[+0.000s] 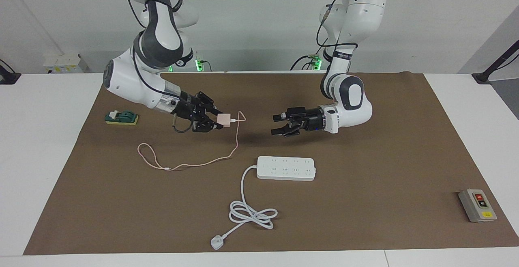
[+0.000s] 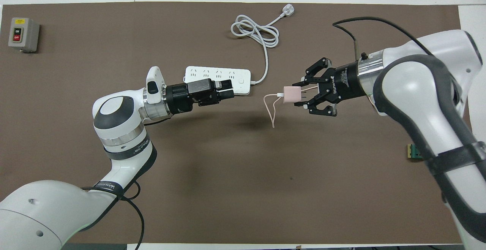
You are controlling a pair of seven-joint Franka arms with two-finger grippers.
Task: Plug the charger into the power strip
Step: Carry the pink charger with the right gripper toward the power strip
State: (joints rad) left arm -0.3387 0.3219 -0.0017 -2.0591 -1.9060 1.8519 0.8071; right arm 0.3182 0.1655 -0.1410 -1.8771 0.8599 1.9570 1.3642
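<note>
The charger (image 1: pixel 223 120) (image 2: pixel 290 94), a small pale pink cube, is held off the mat in my right gripper (image 1: pixel 219 121) (image 2: pixel 302 97), which is shut on it. Its thin pink cable (image 1: pixel 194 162) (image 2: pixel 270 109) hangs down and trails over the mat toward the right arm's end. The white power strip (image 1: pixel 286 168) (image 2: pixel 212 72) lies flat mid-table, sockets up. My left gripper (image 1: pixel 276 125) (image 2: pixel 229 89) hovers open and empty over the mat at the strip's robot-side edge, pointing at the charger.
The strip's thick white cord (image 1: pixel 251 214) (image 2: pixel 254 31) coils farther from the robots and ends in a plug (image 1: pixel 217 242) (image 2: pixel 287 11). A grey button box (image 1: pixel 477 205) (image 2: pixel 22 34) sits at the left arm's end. A green block (image 1: pixel 121 117) (image 2: pixel 414 152) lies at the right arm's end.
</note>
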